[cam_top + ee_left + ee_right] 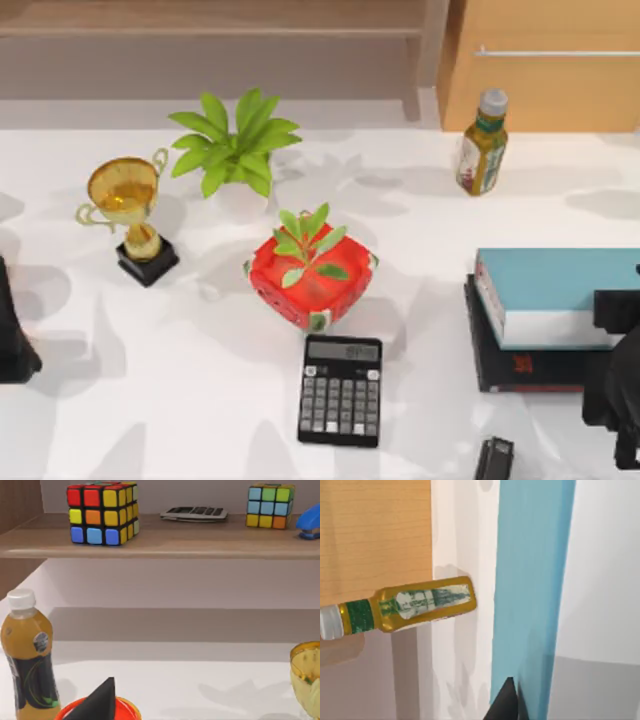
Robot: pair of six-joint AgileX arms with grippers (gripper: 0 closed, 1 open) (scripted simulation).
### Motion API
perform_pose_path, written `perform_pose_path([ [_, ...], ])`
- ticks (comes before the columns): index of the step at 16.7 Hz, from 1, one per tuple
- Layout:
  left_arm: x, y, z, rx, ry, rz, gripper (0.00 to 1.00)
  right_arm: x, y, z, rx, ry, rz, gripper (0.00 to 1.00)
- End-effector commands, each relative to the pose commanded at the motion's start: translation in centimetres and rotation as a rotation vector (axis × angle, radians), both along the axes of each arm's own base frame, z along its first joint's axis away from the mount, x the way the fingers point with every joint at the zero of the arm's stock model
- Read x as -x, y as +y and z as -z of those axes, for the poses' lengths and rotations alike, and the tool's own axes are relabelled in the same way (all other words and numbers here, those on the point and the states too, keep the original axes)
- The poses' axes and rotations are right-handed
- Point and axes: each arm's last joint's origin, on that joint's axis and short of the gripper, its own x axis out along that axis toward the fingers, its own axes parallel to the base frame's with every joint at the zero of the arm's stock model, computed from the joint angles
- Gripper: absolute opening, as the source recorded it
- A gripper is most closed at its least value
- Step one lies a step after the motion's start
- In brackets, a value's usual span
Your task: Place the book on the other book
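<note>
The thick teal-blue book (pixel 560 290) already lies on the thin black book with red lettering (pixel 520 362) at the surface's right edge; right tool (pixel 622 375) just beside it, grip cannot tell; left arm parked at the left edge

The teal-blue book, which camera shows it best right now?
The top view: the teal-blue book shows its cover and white page block, lying on the thin black book at the table's right. The right wrist view shows a strip of its cover, close up.
</note>
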Motion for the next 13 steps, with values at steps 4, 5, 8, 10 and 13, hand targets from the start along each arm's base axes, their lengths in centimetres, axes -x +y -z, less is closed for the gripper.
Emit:
perform_pose_path([
  [4, 0.0, 0.0, 0.0, 0.0, 0.0, 0.0, 1.0, 0.64, -0.04, 0.14, -0.026, -0.018, 0.018, 0.0],
  [5, 0.0, 0.0, 0.0, 0.0, 0.0, 0.0, 1.0, 0.64, -0.04, 0.14, -0.026, -0.018, 0.018, 0.0],
  [8, 0.0, 0.0, 0.0, 0.0, 0.0, 0.0, 1.0, 0.49, -0.03, 0.06, -0.029, -0.02, 0.021, 0.0],
  [10, 0.0, 0.0, 0.0, 0.0, 0.0, 0.0, 1.0, 0.34, -0.04, 0.2, -0.027, -0.018, 0.02, 0.0],
  [13, 0.0, 0.0, 0.0, 0.0, 0.0, 0.0, 1.0, 0.18, -0.05, 0.34, -0.026, -0.018, 0.018, 0.0],
])
